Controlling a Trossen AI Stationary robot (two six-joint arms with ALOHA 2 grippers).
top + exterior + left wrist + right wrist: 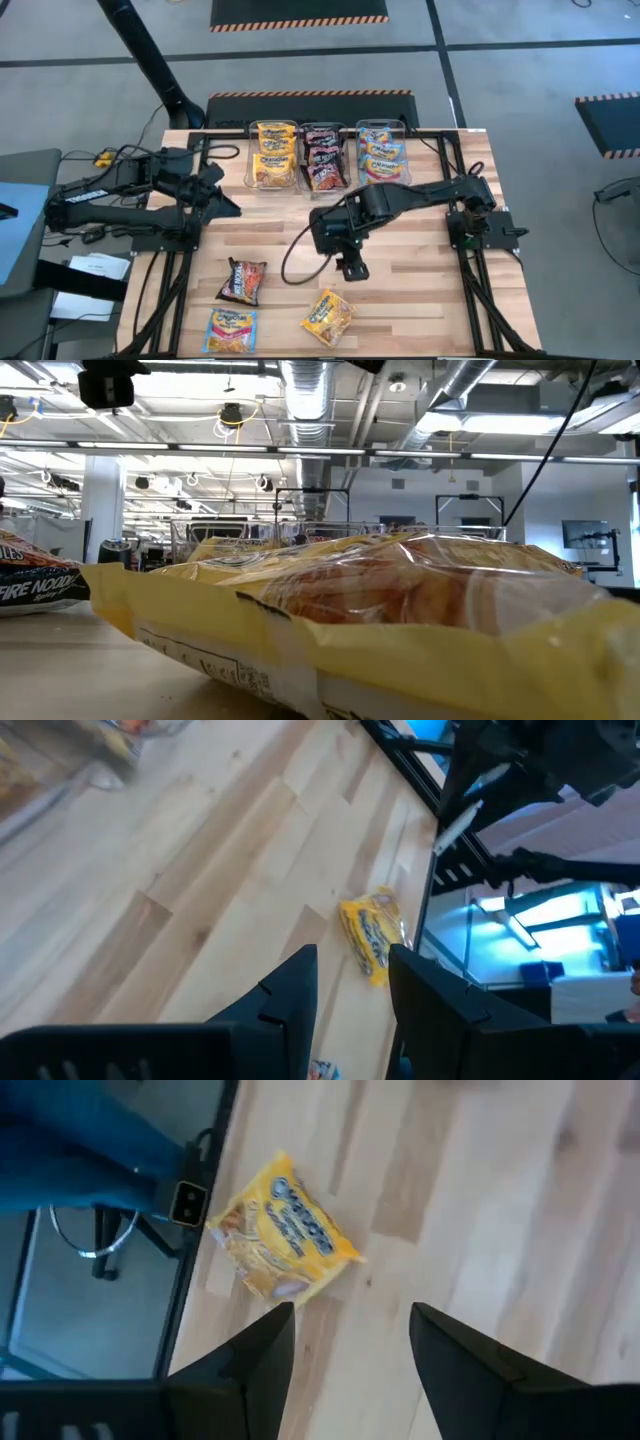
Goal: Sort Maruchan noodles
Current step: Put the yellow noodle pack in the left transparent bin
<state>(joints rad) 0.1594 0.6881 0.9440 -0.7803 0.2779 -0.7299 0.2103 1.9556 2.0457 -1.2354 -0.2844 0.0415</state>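
Nearest the front edge of the bench [420, 290] three packets lie loose: a light blue one [231, 329] at the left corner, a yellow packet [329, 317] near the middle, and a dark maroon packet [243, 281] just behind the blue one. Our right hand [351, 266] hovers above the bare wood just behind the yellow packet, its fingers apart and empty — the right wrist view shows that packet [282, 1239] ahead of the spread fingers, flat, crinkled, lying askew near the bench edge. We judge the step in hand to be the reach for this yellow packet; the next move calls for bringing the hand forward over it, lowering, and closing across its flat sides, which may slip since the wrapper is glossy. Our left hand [226, 203] waits at the left side, fingers a little apart, holding nothing. Farthest back stand three clear bins: yellow packets in the left bin [273, 155], dark ones in the middle bin [322, 157], light blue in the right bin [381, 152] — sorting is mostly done.
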